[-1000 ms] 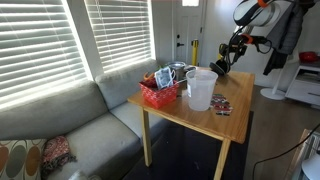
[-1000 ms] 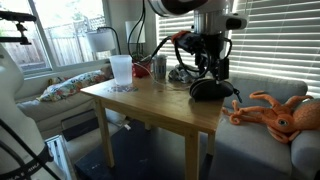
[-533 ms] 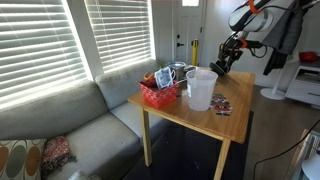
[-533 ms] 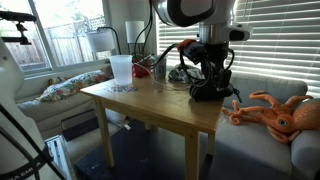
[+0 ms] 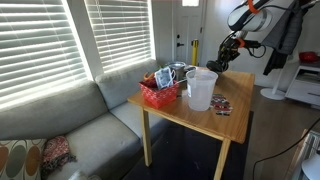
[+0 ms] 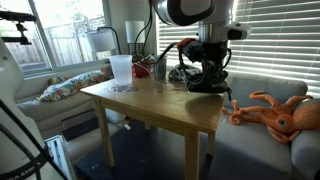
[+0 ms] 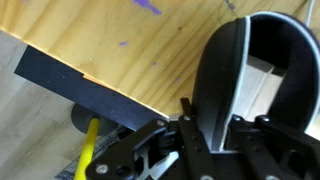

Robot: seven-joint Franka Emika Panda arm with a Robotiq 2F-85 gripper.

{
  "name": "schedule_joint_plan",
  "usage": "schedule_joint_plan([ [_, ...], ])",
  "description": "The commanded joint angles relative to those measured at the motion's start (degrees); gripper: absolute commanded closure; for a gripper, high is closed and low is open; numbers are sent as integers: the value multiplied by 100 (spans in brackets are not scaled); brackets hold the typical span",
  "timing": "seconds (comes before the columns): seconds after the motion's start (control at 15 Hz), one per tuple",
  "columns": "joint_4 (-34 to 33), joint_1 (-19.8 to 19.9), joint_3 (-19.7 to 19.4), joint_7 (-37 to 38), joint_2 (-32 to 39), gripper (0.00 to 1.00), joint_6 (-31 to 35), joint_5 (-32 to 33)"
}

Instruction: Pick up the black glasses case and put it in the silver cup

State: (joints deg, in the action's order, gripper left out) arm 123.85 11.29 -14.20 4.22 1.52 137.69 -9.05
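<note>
at the edge of the surface (image 6: pixel 150 108) nearest the orange octopus toy (image 6: pixel 276 110), the end effector (image 6: pixel 207 80) points straight down over the black glasses case (image 6: pixel 205 89). in the wrist view, the end effector fingers (image 7: pixel 172 135) are nearly closed and still closing on opposite sides of the rounded black shell. the case fills the gap between them, with its long axis running away from the camera. wood grain of the surface shows behind and beside the case. whether the case rests on the surface or hangs just above it cannot be told. in an exterior view, the silver cup (image 5: pixel 178 70) stands well apart from the case, behind the white plastic cup (image 5: pixel 200 90) and just beside the red mesh basket (image 5: pixel 158 95).
</note>
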Motion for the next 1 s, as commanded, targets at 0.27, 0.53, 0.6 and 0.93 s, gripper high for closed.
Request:
schedule_joint_plan([
  [0.27, 692, -35, 177, 299, -968, 97, 608, 418],
  [0.53, 1426, -48, 519, 422, -1854, 97, 1563, 1118],
  [0.6, 1594, -65, 642, 419, -2033, 97, 1797, 1197],
  [0.93, 2087, -176, 1402, 733, -2770, 97, 2380, 1190],
])
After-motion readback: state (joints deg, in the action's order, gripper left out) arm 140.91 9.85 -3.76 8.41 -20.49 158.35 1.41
